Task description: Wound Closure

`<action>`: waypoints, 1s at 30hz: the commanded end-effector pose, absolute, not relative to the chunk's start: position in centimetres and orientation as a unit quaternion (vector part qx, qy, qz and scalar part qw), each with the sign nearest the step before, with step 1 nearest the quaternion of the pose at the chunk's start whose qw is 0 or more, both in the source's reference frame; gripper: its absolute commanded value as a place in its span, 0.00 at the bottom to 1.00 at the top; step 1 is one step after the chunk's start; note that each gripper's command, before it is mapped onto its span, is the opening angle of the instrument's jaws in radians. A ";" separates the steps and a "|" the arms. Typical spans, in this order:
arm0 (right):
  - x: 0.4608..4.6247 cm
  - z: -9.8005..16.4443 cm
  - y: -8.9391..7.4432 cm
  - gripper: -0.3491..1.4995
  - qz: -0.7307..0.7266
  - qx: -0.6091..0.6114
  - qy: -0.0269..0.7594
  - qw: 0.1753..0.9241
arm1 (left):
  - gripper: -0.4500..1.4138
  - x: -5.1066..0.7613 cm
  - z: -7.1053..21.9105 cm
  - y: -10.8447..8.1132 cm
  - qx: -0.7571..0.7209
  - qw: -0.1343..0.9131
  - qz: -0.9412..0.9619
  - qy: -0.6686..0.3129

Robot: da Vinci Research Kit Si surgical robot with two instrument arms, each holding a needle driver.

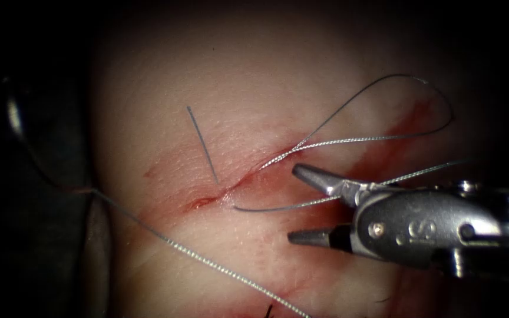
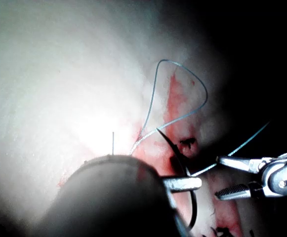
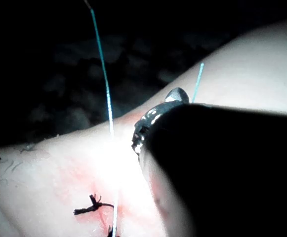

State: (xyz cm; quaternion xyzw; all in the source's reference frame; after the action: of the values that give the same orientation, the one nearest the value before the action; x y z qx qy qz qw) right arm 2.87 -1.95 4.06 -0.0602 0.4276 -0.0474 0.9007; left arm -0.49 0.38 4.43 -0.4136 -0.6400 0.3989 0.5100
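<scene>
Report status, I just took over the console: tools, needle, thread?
Left tool shut on needle mid-curve, clear of tissue. Right tool open, empty, right of cut. Thread loop by its jaws.

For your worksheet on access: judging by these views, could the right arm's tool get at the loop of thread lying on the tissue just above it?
Probably yes. The right tool has its jaws open and empty, the thread loop lies close above on bare tissue, and nothing stands between them.

R gripper (image 1: 304, 206) shaft cut off
</scene>
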 end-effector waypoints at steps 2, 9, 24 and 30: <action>3.08 4.2 -2.0 0.66 -0.055 -0.069 0.415 0.906 | 0.00 -0.64 4.5 0.3 -0.376 0.506 0.415 -0.656; 3.24 4.6 -2.3 0.54 -0.117 -0.063 0.353 0.926 | 0.00 -0.94 4.8 0.0 -0.344 0.488 0.420 -0.683; 3.42 4.9 -2.4 0.25 -0.217 -0.100 0.231 0.943 | 0.00 -1.19 4.9 -0.1 -0.332 0.481 0.423 -0.692; 3.49 4.9 -2.4 0.70 -0.231 -0.124 0.216 0.940 | 0.00 -1.21 4.9 -0.1 -0.331 0.479 0.425 -0.693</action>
State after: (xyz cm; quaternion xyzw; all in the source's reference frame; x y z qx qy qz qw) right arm 3.41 -2.43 4.85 -0.1317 0.2152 -0.2296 0.9400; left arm -1.16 -0.12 4.89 -0.3313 -0.6931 0.4249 0.4788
